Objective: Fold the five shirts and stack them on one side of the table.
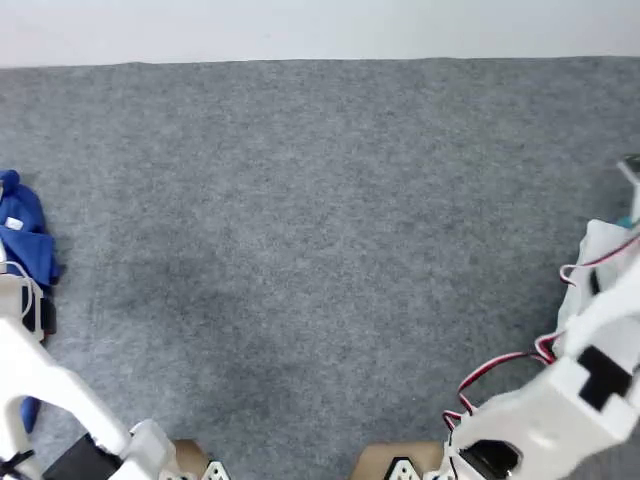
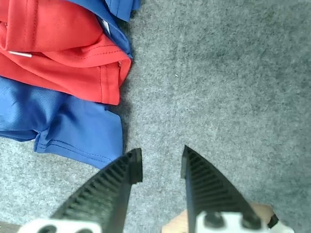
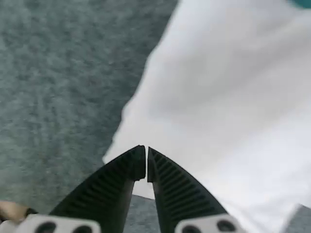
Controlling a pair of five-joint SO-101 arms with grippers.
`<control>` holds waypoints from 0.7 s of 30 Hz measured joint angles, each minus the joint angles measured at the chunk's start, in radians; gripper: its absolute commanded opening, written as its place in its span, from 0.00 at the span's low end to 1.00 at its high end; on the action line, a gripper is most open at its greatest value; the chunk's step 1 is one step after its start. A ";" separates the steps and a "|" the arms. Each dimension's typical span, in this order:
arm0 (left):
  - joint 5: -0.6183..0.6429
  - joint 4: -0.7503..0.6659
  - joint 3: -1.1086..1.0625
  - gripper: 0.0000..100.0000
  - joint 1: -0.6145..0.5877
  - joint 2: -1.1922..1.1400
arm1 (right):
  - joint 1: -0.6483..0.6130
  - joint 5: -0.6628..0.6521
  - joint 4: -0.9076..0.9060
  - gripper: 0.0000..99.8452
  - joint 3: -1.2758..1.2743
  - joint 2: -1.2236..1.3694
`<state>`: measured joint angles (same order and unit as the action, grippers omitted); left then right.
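Observation:
A red shirt [image 2: 53, 43] lies crumpled on top of a blue shirt [image 2: 68, 126] at the table's far left; the blue shirt [image 1: 22, 235] also shows in the high view. My left gripper [image 2: 159, 164] is open over bare grey mat, just beside the blue shirt's hem, with nothing between its fingers. A white shirt [image 3: 228, 97] lies at the table's right edge, where the high view shows the white shirt [image 1: 600, 250] too. My right gripper [image 3: 146, 154] is shut, its tips above the white shirt's near edge. I see no cloth pinched between them.
The grey mat [image 1: 320, 220] covers the table, with wide free room across its middle. A teal scrap [image 3: 302, 3] peeks out beyond the white shirt. The left arm [image 1: 40, 380] and right arm [image 1: 560, 400] rise from the front edge.

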<state>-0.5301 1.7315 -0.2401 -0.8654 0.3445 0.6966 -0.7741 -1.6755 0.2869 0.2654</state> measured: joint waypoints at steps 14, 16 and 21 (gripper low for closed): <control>0.000 0.000 0.000 0.14 0.000 0.000 | -0.021 0.028 -0.068 0.01 0.018 0.051; 0.000 0.000 0.000 0.14 0.000 0.000 | -0.034 0.028 -0.074 0.01 0.018 -0.020; 0.000 0.000 0.000 0.08 0.000 0.000 | -0.055 0.028 -0.075 0.01 0.015 -0.209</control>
<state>-0.5301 1.7315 -0.2401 -0.8654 0.3445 0.6414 -0.7465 -1.7507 0.3023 0.0568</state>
